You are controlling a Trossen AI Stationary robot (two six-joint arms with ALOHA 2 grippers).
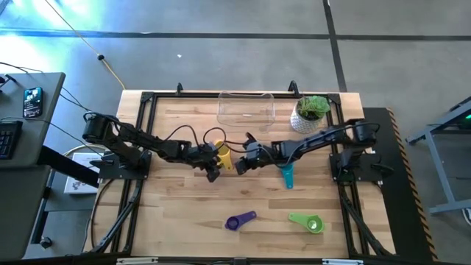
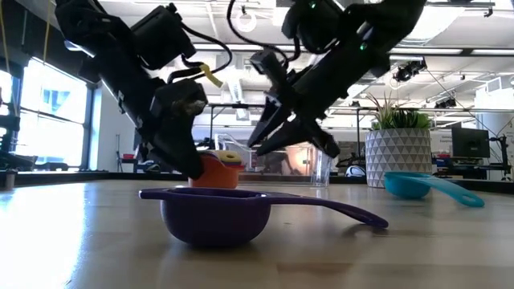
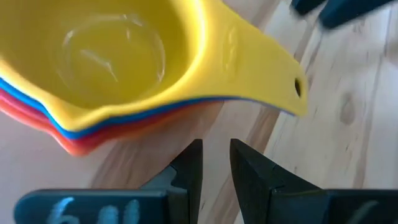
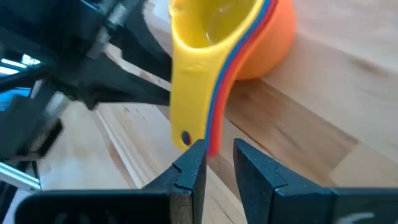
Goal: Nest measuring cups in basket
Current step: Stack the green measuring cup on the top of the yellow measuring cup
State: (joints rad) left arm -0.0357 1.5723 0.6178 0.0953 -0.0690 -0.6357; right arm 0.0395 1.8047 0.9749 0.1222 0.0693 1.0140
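Yellow, blue, red and orange measuring cups are nested in one stack (image 1: 221, 156), which stands on its orange bottom cup (image 2: 215, 172) at mid-table. The left gripper (image 1: 212, 172) is just near-left of the stack. In the left wrist view it (image 3: 214, 163) is open by a narrow gap, with nothing between the fingers. The right gripper (image 1: 242, 164) is just right of the stack, also open by a narrow gap (image 4: 216, 163), at the free end of the stacked handles (image 4: 189, 134). The teal cup (image 1: 287, 177), purple cup (image 1: 240, 221) and green cup (image 1: 307, 222) lie apart on the table. The clear basket (image 1: 246, 109) stands at the far edge. My right gripper has one fingertip (image 4: 196, 155) right at the free end of the stacked handles (image 4: 186, 138), coming from the table's right and slanting down. I cannot tell whether it touches them. Nothing lies between the fingers. My left gripper touches nothing that shows.
A white pot with a green plant (image 1: 310, 114) stands right of the basket at the far edge. The purple cup (image 2: 215, 213) is closest in the low view, with the teal cup (image 2: 422, 186) to its right. Bare wood lies along the near-left of the table (image 1: 173, 213).
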